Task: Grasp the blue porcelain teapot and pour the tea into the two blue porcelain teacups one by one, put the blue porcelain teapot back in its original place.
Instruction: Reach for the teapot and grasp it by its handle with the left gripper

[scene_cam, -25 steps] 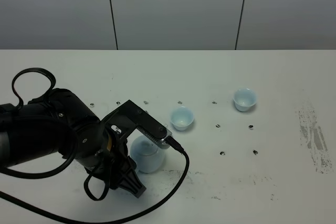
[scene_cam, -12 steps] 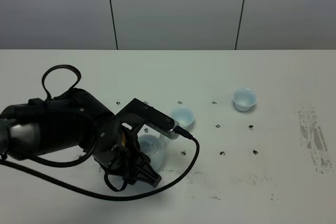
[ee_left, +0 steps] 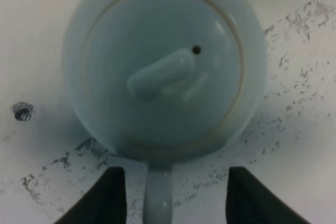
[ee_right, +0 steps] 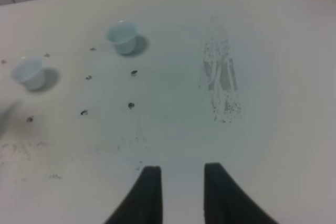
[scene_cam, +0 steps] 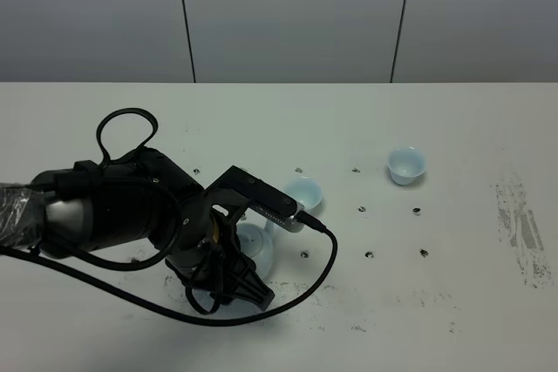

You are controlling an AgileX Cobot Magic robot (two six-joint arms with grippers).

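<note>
Over the last second the left arm has swung rightward across the counter [scene_cam: 471, 119] and settled low above the blue porcelain teapot [scene_cam: 254, 244], so that it now hides most of the pot in the high view, whereas the pot's body showed more plainly before. The pot itself has stayed where it was, standing on the counter, lid on. In the left wrist view the left gripper [ee_left: 176, 184] has its fingers [ee_left: 111, 195] spread apart, one on each side of the loop handle [ee_left: 158, 198], with counter showing in both gaps, so nothing is gripped yet. That puts the task at the brink of the first grasp: closing on the handle looks like the next step, and no pouring has begun. Just right of the arm, the nearer teacup [scene_cam: 304, 193] is now partly covered by the wrist mount. The farther teacup [scene_cam: 406, 165] stands well apart. Neither has shifted. The right gripper [ee_right: 181, 182] hangs over bare counter, fingers slightly parted, holding nothing.
</note>
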